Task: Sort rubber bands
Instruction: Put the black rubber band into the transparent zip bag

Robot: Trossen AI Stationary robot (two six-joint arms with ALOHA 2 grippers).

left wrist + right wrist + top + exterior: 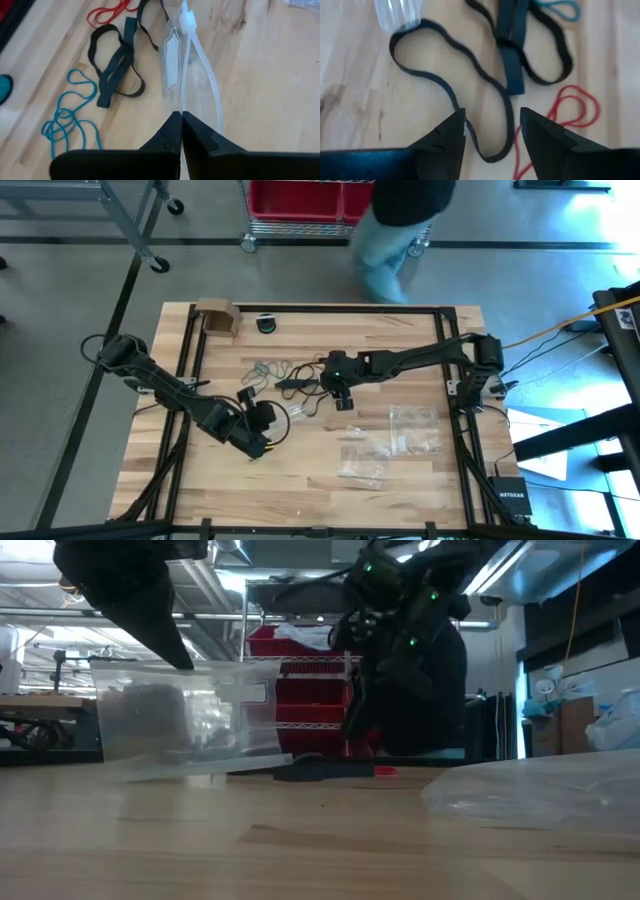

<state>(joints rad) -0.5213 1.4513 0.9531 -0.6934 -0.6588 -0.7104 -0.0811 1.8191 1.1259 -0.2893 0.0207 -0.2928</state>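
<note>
**Inspector:** Status of both grippers, please.

**Assessor:** Left gripper (181, 131) is clamped tight on the edge of a clear zip bag (192, 80), holding it up off the table (300, 480). Right gripper (492, 135) hangs with jaws parted and empty, straddling a loop of a black rubber band (450, 95).

**Inspector:** Location of the bands?

**Assessor:** Loose on the wood at mid-table: black ones, a red band (572, 112), teal bands (67, 117).

**Inspector:** Risks?

**Assessor:** In my judgement, the black loops overlap, so a pinch may lift several at once or drag the red one along. The bag mouth looks narrow, so a floppy band could snag on its rim.

**Inspector:** Discrepancies between views?

**Assessor:** Wrist views separate the colours; the high view shows only a dark tangle, yet it also shows spare bags (400, 435) lying near the right arm.
</note>
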